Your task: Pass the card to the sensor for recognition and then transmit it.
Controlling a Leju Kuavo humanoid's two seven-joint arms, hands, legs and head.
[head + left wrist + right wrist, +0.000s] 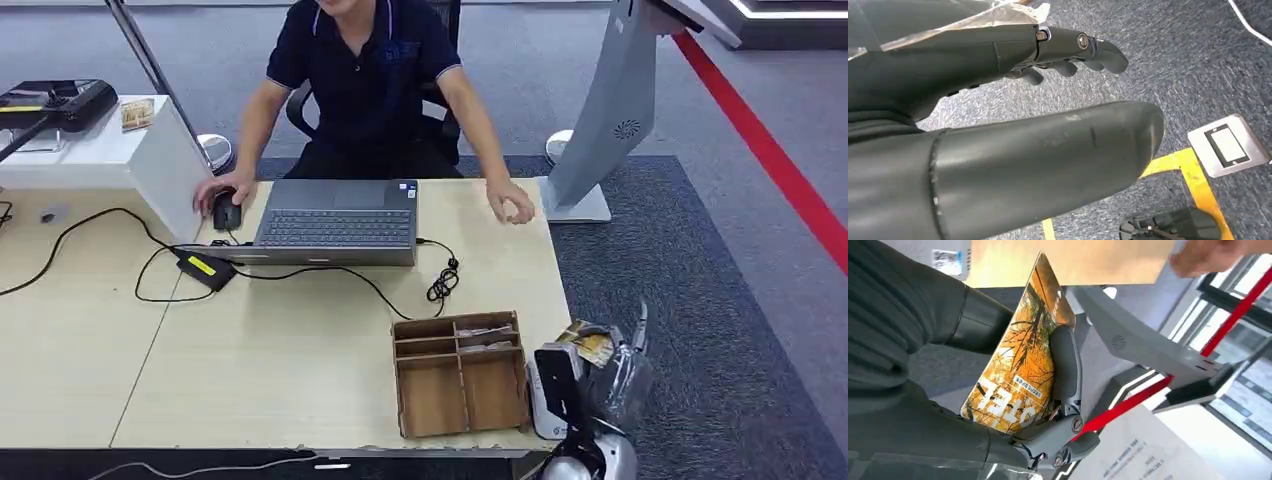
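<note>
Off the table's (pixel 300 370) near right corner, right hand (pixel 605 365) grasps the card (pixel 590 345), an orange autumn-print one; the right wrist view shows it clamped between thumb and fingers (pixel 1065 365), face exposed, probably so the flat side can be presented for reading. Card sits just beside the white sensor unit (pixel 550 390) at that corner edge, not clearly over it yet; contact can't be confirmed. Wooden divider box (pixel 460 375) stands next to the sensor, holding clear plastic-wrapped packets in its rear slots. Person's hand (pixel 512 203) hovers at the far right edge, likely waiting for handover. Left hand (pixel 1068 50) hangs over carpet, released, fingers loosely apart, holding nothing. My read: scan step pending, pass follows.
</note>
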